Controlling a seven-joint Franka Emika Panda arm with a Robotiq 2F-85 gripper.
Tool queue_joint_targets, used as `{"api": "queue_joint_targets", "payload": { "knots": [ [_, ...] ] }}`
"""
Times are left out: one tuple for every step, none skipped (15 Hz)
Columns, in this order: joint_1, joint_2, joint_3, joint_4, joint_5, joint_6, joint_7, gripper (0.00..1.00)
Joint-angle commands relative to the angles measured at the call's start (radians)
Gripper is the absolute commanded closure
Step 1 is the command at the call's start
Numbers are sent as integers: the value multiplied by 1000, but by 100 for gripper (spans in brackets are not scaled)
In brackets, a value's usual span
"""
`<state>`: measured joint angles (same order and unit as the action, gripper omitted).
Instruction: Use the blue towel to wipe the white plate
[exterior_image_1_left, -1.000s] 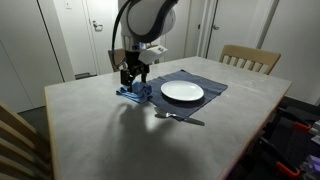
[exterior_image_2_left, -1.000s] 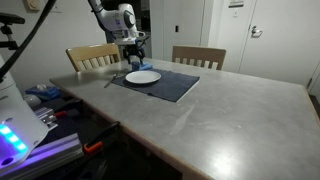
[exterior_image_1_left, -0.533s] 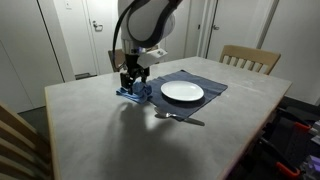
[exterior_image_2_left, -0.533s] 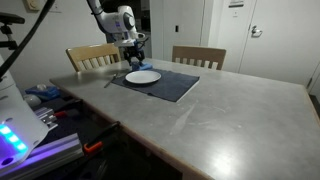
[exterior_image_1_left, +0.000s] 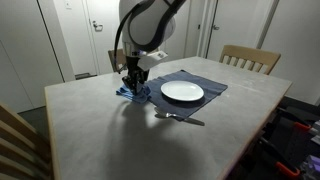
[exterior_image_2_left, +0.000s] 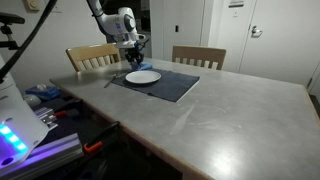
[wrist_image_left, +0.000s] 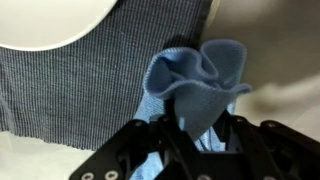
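Note:
The blue towel (wrist_image_left: 195, 80) lies bunched at the corner of the dark placemat (wrist_image_left: 90, 90) and is puckered up into a fold between my fingers. My gripper (wrist_image_left: 198, 125) is down on it, the jaws pinched onto the fold. In both exterior views the gripper (exterior_image_1_left: 135, 84) (exterior_image_2_left: 133, 58) stands upright over the towel (exterior_image_1_left: 132, 95), beside the white plate (exterior_image_1_left: 182, 92) (exterior_image_2_left: 143, 76). The plate's rim (wrist_image_left: 50, 25) shows at the top left of the wrist view, apart from the towel.
A metal utensil (exterior_image_1_left: 180, 118) lies on the table in front of the placemat (exterior_image_1_left: 205, 80). Wooden chairs (exterior_image_1_left: 250, 58) (exterior_image_2_left: 198, 57) stand at the table's far sides. A cluttered stand (exterior_image_2_left: 30, 120) sits near the table edge.
The jaws have closed from wide open onto the towel, gathering it into a fold. The arm has sunk slightly over the towel; the plate has not moved.

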<state>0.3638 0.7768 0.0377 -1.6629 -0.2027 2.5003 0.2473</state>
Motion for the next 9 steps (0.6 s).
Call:
{"api": "queue_joint_targets", "payload": {
  "knots": [
    [13,-3,-18,5,-12,10,2,89],
    [11,-4,-16,5,-13,13,-4,96],
    [8,-6,-14,3,-13,16,-8,99],
    [6,-10,-11,0,-11,20,-12,100],
    [4,-18,-8,-4,-9,22,-17,100],
    [0,-26,-3,-9,-8,25,-27,98],
    [4,-38,-7,-15,-15,27,-29,98],
    [7,-54,-11,-23,-23,28,-33,98],
    [12,-75,-17,-35,-36,36,-36,98]
  ]
}}
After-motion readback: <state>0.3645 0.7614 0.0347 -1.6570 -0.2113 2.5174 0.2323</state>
